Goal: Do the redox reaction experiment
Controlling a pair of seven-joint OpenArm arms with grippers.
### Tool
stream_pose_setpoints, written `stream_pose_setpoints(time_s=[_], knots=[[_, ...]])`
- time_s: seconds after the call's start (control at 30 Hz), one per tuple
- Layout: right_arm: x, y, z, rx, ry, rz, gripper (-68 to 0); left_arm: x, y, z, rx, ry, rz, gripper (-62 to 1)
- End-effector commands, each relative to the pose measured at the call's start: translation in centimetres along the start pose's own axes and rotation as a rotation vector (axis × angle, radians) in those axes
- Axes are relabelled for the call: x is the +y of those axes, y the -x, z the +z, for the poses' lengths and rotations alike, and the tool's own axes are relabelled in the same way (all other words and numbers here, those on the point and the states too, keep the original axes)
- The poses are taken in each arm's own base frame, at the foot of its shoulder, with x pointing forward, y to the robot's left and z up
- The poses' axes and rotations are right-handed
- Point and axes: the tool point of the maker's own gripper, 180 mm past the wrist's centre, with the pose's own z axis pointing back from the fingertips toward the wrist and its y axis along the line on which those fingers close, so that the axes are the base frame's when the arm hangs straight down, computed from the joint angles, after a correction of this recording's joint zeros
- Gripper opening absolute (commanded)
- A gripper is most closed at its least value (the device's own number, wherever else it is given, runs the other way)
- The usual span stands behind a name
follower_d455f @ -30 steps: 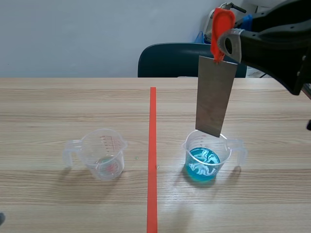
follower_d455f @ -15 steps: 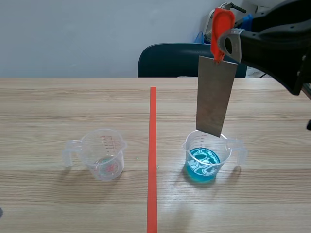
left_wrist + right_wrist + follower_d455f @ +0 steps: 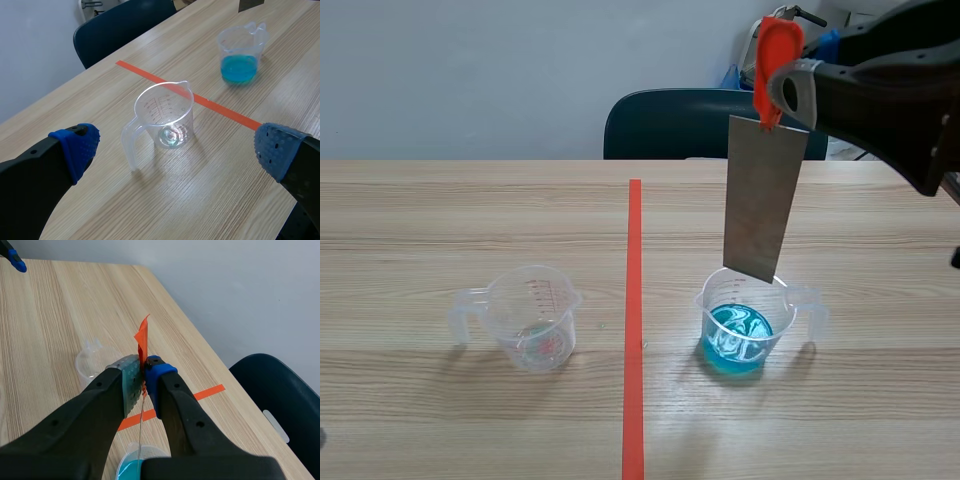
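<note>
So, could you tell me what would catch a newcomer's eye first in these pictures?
The grey metal sheet stands out, hanging by its orange-red tab from the right gripper, over the measuring cup of bright blue liquid. A clear, nearly empty cup stands ahead of the open left gripper.

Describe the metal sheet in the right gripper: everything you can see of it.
The metal sheet is a thin, flat, dull grey rectangle that hangs nearly upright with a slight tilt. An orange tab at its top edge is pinched between the pads of the right gripper. Its lower edge is clear above the rim of the cup of blue liquid.
</note>
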Motion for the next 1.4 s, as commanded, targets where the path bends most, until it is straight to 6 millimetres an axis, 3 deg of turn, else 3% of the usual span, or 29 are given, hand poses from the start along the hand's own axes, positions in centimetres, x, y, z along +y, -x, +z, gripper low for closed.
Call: stream_pose_setpoints(time_s=[0.0,0.57,0.93,1.37], knots=[[-0.2,-0.7,0.1,-0.022,-0.001,0.016,-66.9,0.2,-0.5,0.0,-0.023,-0.012,-0.001,1.4],[0.5,-2.3,-2.1,-0.065,-0.075,0.067,-66.9,0.2,-0.4,0.0,-0.022,-0.012,-0.001,1.4],[3.1,-4.4,-5.0,-0.14,-0.216,0.112,-66.9,0.2,-0.4,0.0,-0.022,-0.012,-0.001,1.4],[5.0,-5.0,-10.1,-0.176,-0.324,0.077,-66.9,0.2,-0.4,0.0,-0.022,-0.012,-0.001,1.4]])
